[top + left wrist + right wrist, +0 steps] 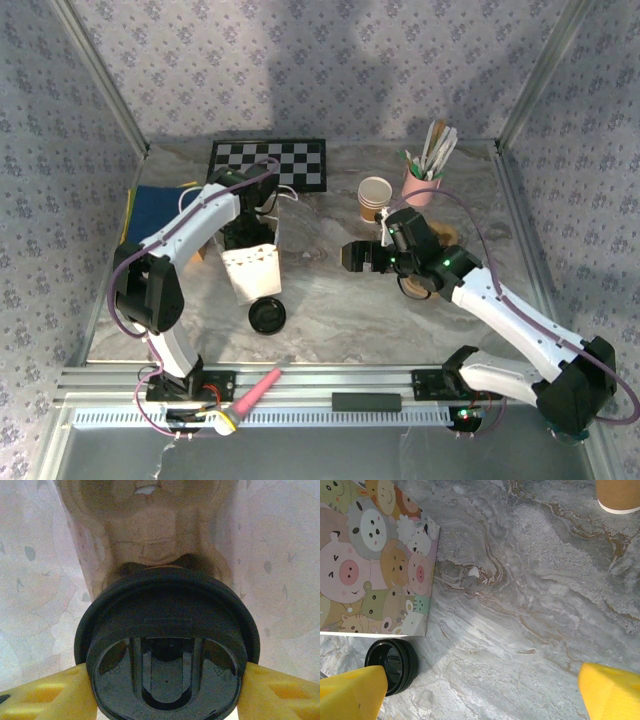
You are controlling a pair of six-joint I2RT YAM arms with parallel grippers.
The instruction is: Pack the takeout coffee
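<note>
Takeout coffee, capped in black, sits inside the paper bag, clamped at its lid between the yellow fingers of the left gripper; the cup body is mostly hidden. Right gripper hangs spread wide above the marble table. A loose lid lies beside the bag.

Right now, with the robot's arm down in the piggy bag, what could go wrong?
1. The jaws of the left arm pinch a round black plastic lid just by its edges, down inside the white cartoon-animal paper bag; it might slip.
2. Pulling that arm out could tip the bag onto the second black lid lying beside it.
3. The jaws of the right arm hang open near the stack of tan paper cups; a swing could knock it over.
</note>
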